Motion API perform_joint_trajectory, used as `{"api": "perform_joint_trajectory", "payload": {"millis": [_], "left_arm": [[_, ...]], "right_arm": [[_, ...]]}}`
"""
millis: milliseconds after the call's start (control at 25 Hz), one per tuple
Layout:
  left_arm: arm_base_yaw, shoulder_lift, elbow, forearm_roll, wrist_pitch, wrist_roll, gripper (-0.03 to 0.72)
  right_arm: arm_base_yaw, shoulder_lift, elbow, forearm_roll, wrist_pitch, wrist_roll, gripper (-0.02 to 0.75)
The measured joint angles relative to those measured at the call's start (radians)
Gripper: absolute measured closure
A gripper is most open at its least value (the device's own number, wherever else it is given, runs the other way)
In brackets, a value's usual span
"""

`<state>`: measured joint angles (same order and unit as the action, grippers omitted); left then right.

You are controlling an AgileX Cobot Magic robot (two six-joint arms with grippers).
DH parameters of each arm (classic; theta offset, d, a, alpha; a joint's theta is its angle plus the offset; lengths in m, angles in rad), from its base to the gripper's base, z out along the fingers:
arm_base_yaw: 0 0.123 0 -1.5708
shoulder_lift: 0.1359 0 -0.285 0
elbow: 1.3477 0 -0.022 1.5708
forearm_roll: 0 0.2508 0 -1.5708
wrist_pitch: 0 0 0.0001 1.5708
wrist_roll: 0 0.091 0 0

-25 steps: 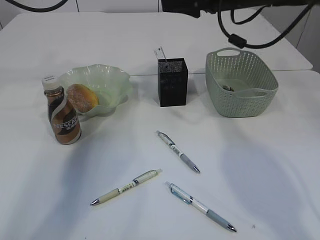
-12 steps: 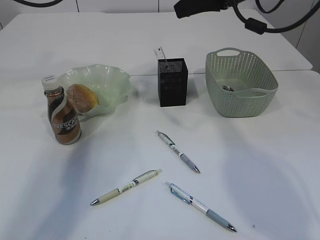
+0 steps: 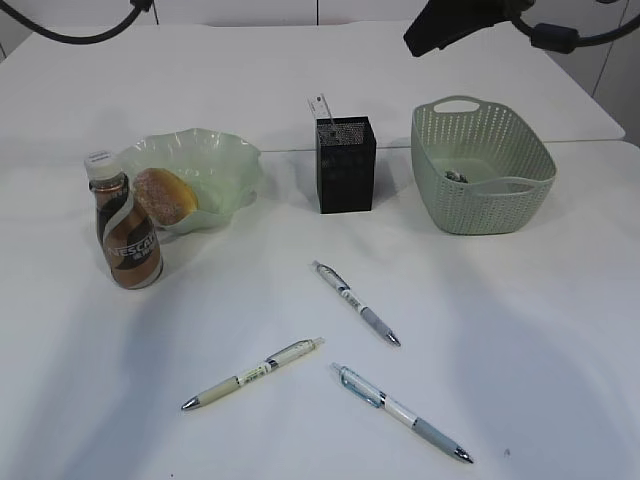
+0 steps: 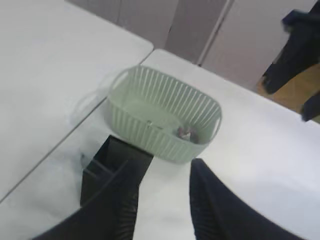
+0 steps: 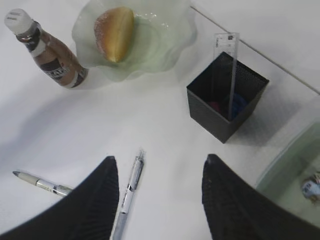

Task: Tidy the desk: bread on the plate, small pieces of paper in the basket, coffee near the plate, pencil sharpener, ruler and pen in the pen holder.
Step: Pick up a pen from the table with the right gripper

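Observation:
The bread (image 3: 165,195) lies in the plate (image 3: 215,160), and the coffee (image 3: 128,235) stands upright at the plate's front left. The ruler (image 5: 231,70) stands in the pen holder (image 3: 346,165). Coloured things lie at the holder's bottom; I cannot tell if one is the pencil sharpener. Scraps of paper (image 3: 455,177) lie in the basket (image 3: 480,165). Three pens (image 3: 356,303) (image 3: 252,374) (image 3: 400,411) lie loose on the desk (image 3: 560,330). High above one pen (image 5: 128,192), my right gripper (image 5: 161,159) is open and empty. My left gripper (image 4: 170,165) is open, high up to the left of the pen holder (image 4: 112,170) and basket (image 4: 165,120).
The dark body of my right arm (image 3: 455,25) hangs over the back right, above the basket, with cables across the top. A seam between two tabletops runs behind the pen holder. The desk's far right corner (image 3: 610,125) lies behind the basket.
The dark arm at the top has swung to the right, from above the pen holder to above the basket. Nothing on the desk has moved.

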<state>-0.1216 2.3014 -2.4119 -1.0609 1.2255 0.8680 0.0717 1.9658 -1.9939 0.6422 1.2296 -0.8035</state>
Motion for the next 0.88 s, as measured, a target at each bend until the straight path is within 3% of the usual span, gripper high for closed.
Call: {"api": "perform_joint_trajectory", "payload": {"millis": [400, 640, 880], "left_arm": [[0.0, -0.109, 0.0, 0.306, 0.015, -0.28, 0.446], [0.0, -0.213, 0.053, 0.355, 0.017, -0.381, 0.447], [0.0, -0.318, 0.219, 0.444, 0.02, -0.409, 0.447]], "right_arm": [[-0.002, -0.073, 0.0, -0.175, 0.014, 0.229, 0.311], [-0.002, -0.113, 0.0, -0.179, 0.018, 0.287, 0.311], [-0.002, -0.149, 0.01, -0.179, 0.022, 0.317, 0.311]]}}
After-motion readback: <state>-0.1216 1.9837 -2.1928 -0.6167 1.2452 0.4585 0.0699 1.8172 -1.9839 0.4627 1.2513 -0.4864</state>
